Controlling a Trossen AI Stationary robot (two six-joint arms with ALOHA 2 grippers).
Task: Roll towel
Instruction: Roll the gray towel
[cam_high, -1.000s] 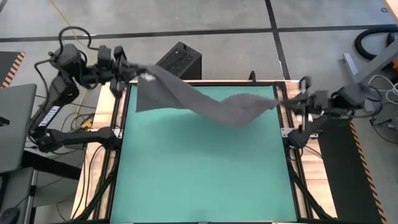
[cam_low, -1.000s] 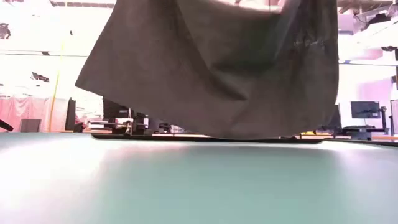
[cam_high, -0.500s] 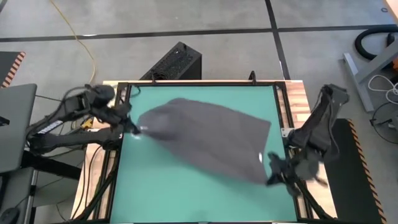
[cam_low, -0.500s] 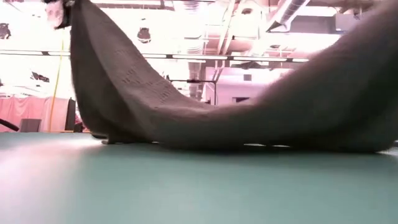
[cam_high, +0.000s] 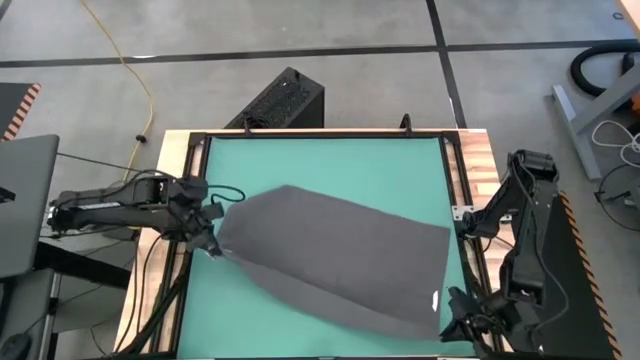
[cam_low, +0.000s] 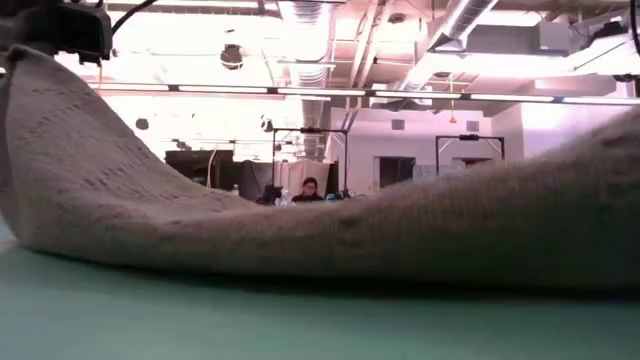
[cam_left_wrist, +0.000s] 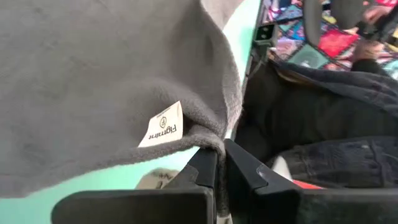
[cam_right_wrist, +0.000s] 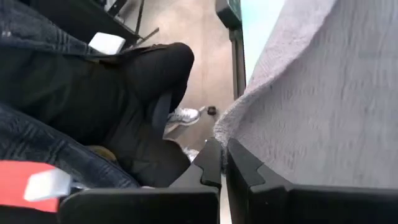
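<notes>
The dark grey towel (cam_high: 340, 260) lies spread slantwise across the green mat (cam_high: 300, 170), from the left edge to the near right corner. Its middle (cam_low: 330, 230) rests on the mat and both ends rise toward the grippers. A white tag (cam_left_wrist: 163, 124) sits at the edge by my left gripper. My left gripper (cam_high: 212, 243) is shut on the towel's left corner at the table's left edge. My right gripper (cam_high: 450, 312) is shut on the opposite corner at the near right corner of the table. My left gripper pinches the towel's corner (cam_left_wrist: 214, 142) between its two fingers, just beside the white tag. The fingers come slanting down from the table's left side. That end is held above the mat (cam_low: 40, 70) and the cloth slopes down from it. My right gripper pinches the towel's corner edge (cam_right_wrist: 225, 127) between its two fingers, coming from the table's near right side. That end is held a little above the mat (cam_low: 600, 170), and the cloth runs down from it onto the table.
A black box (cam_high: 290, 95) stands on the floor beyond the far edge. A laptop (cam_high: 20, 200) sits left of the table. Wooden rails (cam_high: 480, 170) border the mat. A person's legs (cam_right_wrist: 93, 93) show beside the table, and a person (cam_low: 308, 188) sits far behind.
Both grippers have swung from the far edge toward the near edge and down, the right one farthest, to the near right corner. The towel, which hung in the air between them, has been laid out and now lies spread across the mat.
</notes>
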